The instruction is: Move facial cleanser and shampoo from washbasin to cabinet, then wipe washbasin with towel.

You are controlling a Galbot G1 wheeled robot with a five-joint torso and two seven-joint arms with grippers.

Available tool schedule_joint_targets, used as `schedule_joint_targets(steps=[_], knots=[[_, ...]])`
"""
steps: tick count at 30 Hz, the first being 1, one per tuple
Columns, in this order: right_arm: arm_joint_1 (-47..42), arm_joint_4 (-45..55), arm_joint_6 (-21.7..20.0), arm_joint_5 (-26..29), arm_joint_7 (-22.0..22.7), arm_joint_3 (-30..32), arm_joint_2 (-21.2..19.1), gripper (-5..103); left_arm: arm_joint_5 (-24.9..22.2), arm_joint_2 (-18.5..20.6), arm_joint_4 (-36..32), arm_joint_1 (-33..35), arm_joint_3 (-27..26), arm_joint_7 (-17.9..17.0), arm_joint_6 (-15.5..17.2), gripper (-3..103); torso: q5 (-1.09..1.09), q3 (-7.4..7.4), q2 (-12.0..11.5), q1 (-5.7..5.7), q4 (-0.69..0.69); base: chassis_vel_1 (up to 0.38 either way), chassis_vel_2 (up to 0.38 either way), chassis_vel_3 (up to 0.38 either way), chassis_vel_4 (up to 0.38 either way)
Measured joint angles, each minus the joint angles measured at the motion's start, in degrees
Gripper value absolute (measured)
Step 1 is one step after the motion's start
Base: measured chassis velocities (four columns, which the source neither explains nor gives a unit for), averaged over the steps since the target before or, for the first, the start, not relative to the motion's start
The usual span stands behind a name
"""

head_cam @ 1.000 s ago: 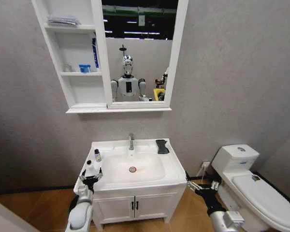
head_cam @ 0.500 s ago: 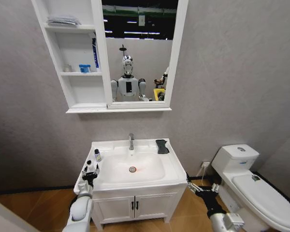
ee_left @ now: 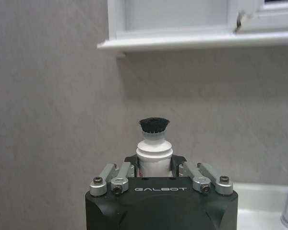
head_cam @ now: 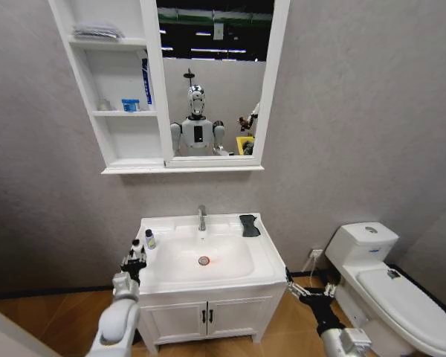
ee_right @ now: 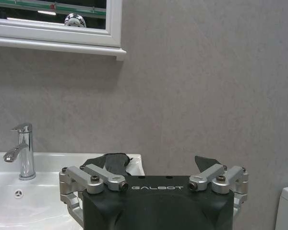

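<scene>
Left claw (head_cam: 133, 261) moved forward along washbasin (head_cam: 267, 256) left edge, now around white bottle (ee_left: 153, 155), fingers gripping it. Bottle light, stiff, smooth, maybe slippery; grip body below cap. Right claw (head_cam: 306, 287) wide, idle beside the washbasin.

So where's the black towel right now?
In the head view the towel lies on the back right corner of the washbasin, to the right of the chrome tap, well away from both end effectors.

A bathroom: washbasin (head_cam: 208, 256), toilet (head_cam: 390, 286), mirrored cabinet (head_cam: 119, 89).
</scene>
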Motion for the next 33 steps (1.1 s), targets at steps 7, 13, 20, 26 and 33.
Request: schedule_joint_targets(steps=[7, 13, 20, 26, 33], knots=[[-0.4, 0.0, 0.5, -0.4, 0.9, 0.5, 0.8, 100, -27.1, 20.3, -2.4, -19.2, 3.4, -10.0, 12.4, 34, 0.03, 0.0, 0.0, 0.01, -0.02, 0.0, 0.0, 0.0, 0.0], [-0.5, 0.4, 0.2, -0.7, 1.2, 0.6, 1.1, 100, -36.6, 28.4, 5.9, -39.6, 11.0, -11.1, 15.0, 34, -0.02, 0.01, 0.0, 0.01, 0.0, 0.0, 0.0, 0.0, 0.0], [-0.3, 0.7, -0.6, -0.8, 2.1, 1.5, 1.2, 100, -33.0, 24.1, 30.5, -68.3, 29.4, -0.8, 14.2, 34, 0.04, 0.01, 0.0, 0.01, -0.01, 0.0, 0.0, 0.0, 0.0], [-0.2, 1.1, -0.9, -0.5, 2.4, 2.1, 1.4, 100, -26.1, 16.6, 42.9, -73.1, 32.4, 3.5, 12.0, 34, 0.01, 0.02, 0.0, 0.02, -0.02, 0.0, 0.0, 0.0, 0.0], [-0.2, 0.8, -0.5, 0.0, 2.8, 3.1, 1.0, 100, -21.0, 10.9, 51.0, -74.8, 32.4, 4.2, 9.4, 34, 0.01, 0.01, 0.0, 0.02, -0.02, 0.0, 0.0, 0.0, 0.0]])
